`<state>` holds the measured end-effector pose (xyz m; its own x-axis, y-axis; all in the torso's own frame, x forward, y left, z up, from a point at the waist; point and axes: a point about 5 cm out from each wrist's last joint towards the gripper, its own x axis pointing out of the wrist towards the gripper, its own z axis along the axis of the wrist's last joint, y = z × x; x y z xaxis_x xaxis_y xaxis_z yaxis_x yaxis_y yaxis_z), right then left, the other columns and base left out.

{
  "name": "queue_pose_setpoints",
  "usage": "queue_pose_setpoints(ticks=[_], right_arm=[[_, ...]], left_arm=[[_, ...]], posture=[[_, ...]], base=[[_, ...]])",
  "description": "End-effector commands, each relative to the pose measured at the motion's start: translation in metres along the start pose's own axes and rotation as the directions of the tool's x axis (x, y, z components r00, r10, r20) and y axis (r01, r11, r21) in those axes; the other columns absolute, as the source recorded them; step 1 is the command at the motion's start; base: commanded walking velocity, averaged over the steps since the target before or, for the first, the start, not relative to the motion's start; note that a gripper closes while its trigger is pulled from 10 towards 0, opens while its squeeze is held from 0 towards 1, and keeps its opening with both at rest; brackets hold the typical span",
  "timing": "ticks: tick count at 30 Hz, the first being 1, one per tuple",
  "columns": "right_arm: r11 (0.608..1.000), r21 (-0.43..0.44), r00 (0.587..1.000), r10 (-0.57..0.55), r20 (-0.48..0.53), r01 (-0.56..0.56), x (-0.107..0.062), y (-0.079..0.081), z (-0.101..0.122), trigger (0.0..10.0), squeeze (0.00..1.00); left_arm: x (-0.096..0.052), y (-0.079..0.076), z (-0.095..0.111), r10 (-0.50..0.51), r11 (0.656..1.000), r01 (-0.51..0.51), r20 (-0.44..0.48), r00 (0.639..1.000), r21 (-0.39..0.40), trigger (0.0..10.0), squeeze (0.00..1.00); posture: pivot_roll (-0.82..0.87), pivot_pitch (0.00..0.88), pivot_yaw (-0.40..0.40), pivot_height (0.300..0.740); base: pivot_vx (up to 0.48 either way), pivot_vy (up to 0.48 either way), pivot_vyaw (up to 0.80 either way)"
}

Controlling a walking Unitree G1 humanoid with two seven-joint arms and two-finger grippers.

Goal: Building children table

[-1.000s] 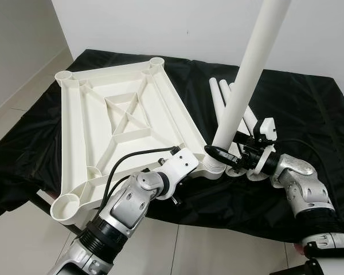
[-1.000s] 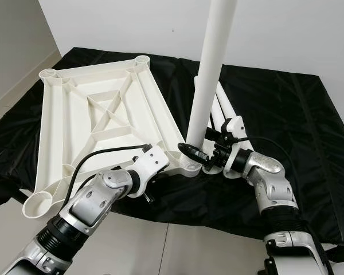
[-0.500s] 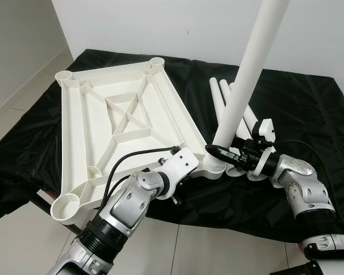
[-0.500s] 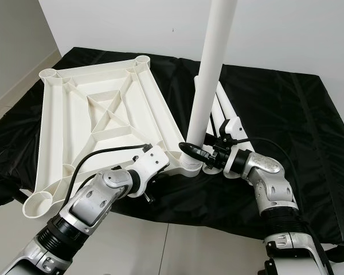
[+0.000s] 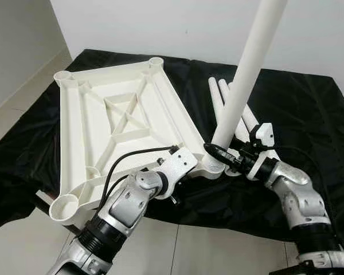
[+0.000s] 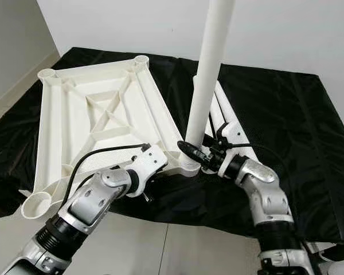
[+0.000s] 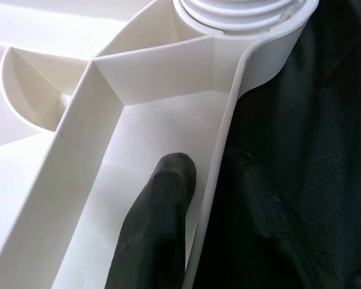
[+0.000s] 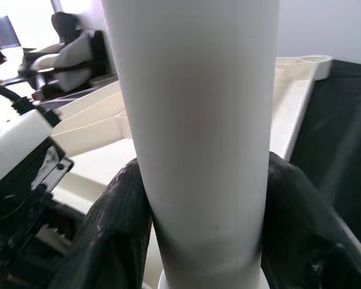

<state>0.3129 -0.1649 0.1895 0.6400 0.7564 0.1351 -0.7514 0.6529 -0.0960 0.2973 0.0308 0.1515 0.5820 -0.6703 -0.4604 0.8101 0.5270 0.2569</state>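
The white ribbed plastic tabletop (image 5: 112,123) lies upside down on the black cloth (image 5: 309,109) at the left of the frame, so its corner sockets face up. At lower centre the left gripper (image 7: 186,198) pinches its rim, probably to steady it. Right of it, the right gripper (image 5: 217,154) is clenched around the tall white tube leg (image 5: 243,80), standing in the near socket, likely to screw it.

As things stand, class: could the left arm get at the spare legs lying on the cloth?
Probably not: its left gripper holds the tabletop rim, and the upright leg and right gripper stand before the spare legs.
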Motion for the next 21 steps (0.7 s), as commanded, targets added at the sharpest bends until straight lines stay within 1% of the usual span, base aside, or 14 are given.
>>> queue_pose_setpoints(ticks=[1, 2, 5, 7, 9, 10, 11, 13, 14, 15, 17, 19, 21], right_arm=[[0.999, 0.027, 0.999, 0.019, 0.035, -0.019, 0.009, 0.010, 0.003, 10.0, 0.00], [0.999, 0.032, 0.999, -0.001, 0.050, 0.000, 0.010, 0.012, 0.004, 10.0, 0.00], [0.999, 0.032, 0.998, -0.011, 0.056, 0.009, 0.011, 0.014, 0.005, 10.0, 0.00], [0.998, 0.040, 0.997, -0.042, 0.069, 0.039, 0.012, 0.019, 0.007, 10.0, 0.00], [0.994, 0.043, 0.991, -0.108, 0.075, 0.105, 0.014, 0.025, 0.007, 10.0, 0.00], [0.994, 0.043, 0.991, -0.108, 0.075, 0.105, 0.014, 0.025, 0.007, 10.0, 0.00], [0.987, 0.048, 0.985, -0.155, 0.077, 0.152, 0.016, 0.029, 0.006, 10.0, 0.00], [0.985, 0.049, 0.983, -0.166, 0.079, 0.163, 0.016, 0.030, 0.006, 10.0, 0.00], [0.977, 0.046, 0.975, -0.210, 0.076, 0.207, 0.018, 0.034, 0.005, 10.0, 0.00], [0.973, 0.048, 0.970, -0.228, 0.080, 0.224, 0.020, 0.037, 0.005, 10.0, 0.00], [0.971, 0.050, 0.967, -0.239, 0.083, 0.236, 0.022, 0.040, 0.005, 10.0, 0.00], [0.962, 0.035, 0.958, -0.273, 0.090, 0.271, 0.025, 0.043, 0.006, 10.0, 0.00], [0.953, 0.033, 0.949, -0.302, 0.096, 0.300, 0.030, 0.050, 0.006, 10.0, 0.00]], left_arm=[[0.006, -0.011, -0.021, -0.039, 0.999, 0.035, -0.090, 0.995, -0.038, 10.0, 0.00], [0.006, -0.011, -0.021, -0.040, 0.999, 0.037, -0.089, 0.995, -0.038, 10.0, 0.00], [0.007, -0.012, -0.021, -0.041, 0.999, 0.038, -0.089, 0.995, -0.037, 10.0, 0.00], [0.007, -0.012, -0.021, -0.042, 0.999, 0.038, -0.089, 0.995, -0.038, 10.0, 0.00], [0.007, -0.012, -0.021, -0.041, 0.999, 0.037, -0.088, 0.995, -0.038, 10.0, 0.00], [0.007, -0.012, -0.021, -0.041, 0.999, 0.037, -0.088, 0.995, -0.038, 10.0, 0.00], [0.007, -0.012, -0.020, -0.040, 0.999, 0.037, -0.086, 0.995, -0.039, 10.0, 0.00], [0.007, -0.013, -0.020, -0.041, 0.999, 0.037, -0.086, 0.996, -0.040, 10.0, 0.00], [0.007, -0.012, -0.020, -0.039, 0.999, 0.036, -0.085, 0.996, -0.041, 10.0, 0.00], [0.007, -0.011, -0.020, -0.038, 0.999, 0.034, -0.085, 0.996, -0.041, 10.0, 0.00], [0.007, -0.011, -0.020, -0.037, 0.999, 0.033, -0.085, 0.996, -0.041, 10.0, 0.00], [0.007, -0.010, -0.020, -0.036, 0.999, 0.033, -0.086, 0.996, -0.043, 10.0, 0.00], [0.007, -0.010, -0.020, -0.036, 0.999, 0.033, -0.087, 0.996, -0.041, 10.0, 0.00]], posture=[[-0.10, 0.135, 0.029, 0.740], [-0.10, 0.135, 0.029, 0.740], [-0.10, 0.133, 0.028, 0.740], [-0.10, 0.129, 0.026, 0.740], [-0.10, 0.131, 0.024, 0.740], [-0.10, 0.131, 0.024, 0.740], [-0.10, 0.131, 0.023, 0.740], [-0.10, 0.132, 0.022, 0.740], [-0.10, 0.133, 0.022, 0.740], [-0.10, 0.132, 0.022, 0.740], [-0.10, 0.132, 0.022, 0.740], [-0.10, 0.135, 0.023, 0.740], [-0.10, 0.137, 0.026, 0.740]], base=[[0.000, 0.000, 0.00], [0.000, 0.000, 0.00], [0.000, 0.000, 0.00], [0.000, 0.000, 0.00], [0.000, 0.000, 0.00], [0.000, 0.000, 0.00], [0.000, 0.000, 0.00], [0.000, 0.000, 0.00], [0.000, 0.000, 0.00], [0.000, 0.000, 0.00], [0.000, 0.000, 0.00], [0.000, 0.000, 0.00], [0.000, 0.000, 0.00]])
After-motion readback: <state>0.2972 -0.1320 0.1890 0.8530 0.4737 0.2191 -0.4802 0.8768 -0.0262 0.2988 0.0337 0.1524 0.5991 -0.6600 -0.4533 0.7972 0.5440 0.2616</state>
